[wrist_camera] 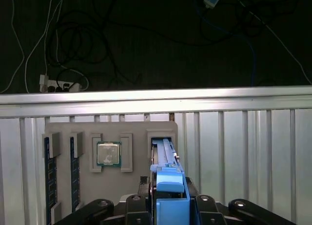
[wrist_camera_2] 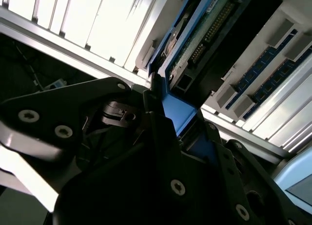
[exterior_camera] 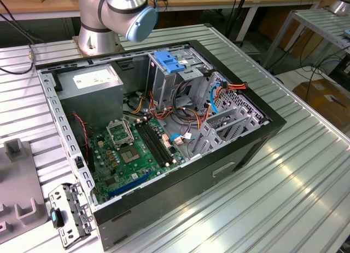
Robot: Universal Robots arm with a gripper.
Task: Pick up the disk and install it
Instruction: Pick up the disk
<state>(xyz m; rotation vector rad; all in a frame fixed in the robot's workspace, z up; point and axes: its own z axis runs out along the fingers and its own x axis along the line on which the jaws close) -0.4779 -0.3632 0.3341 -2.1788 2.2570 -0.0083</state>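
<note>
Table (exterior_camera: 284, 176): was ribbed bare metal.
Middle: an open black computer case (exterior_camera: 180, 193) lay on its side.
Exterior view's left: a grey moulded tray (exterior_camera: 16, 203) sat.
Beside the case's near corner: a small metal bracket (exterior_camera: 68, 217) lay flat.
Far side: the arm's base (exterior_camera: 93, 39) stood.

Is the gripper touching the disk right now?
Touching. In the second wrist view the gripper clamps the disk by its blue bracket, with no gap on either side.
</note>
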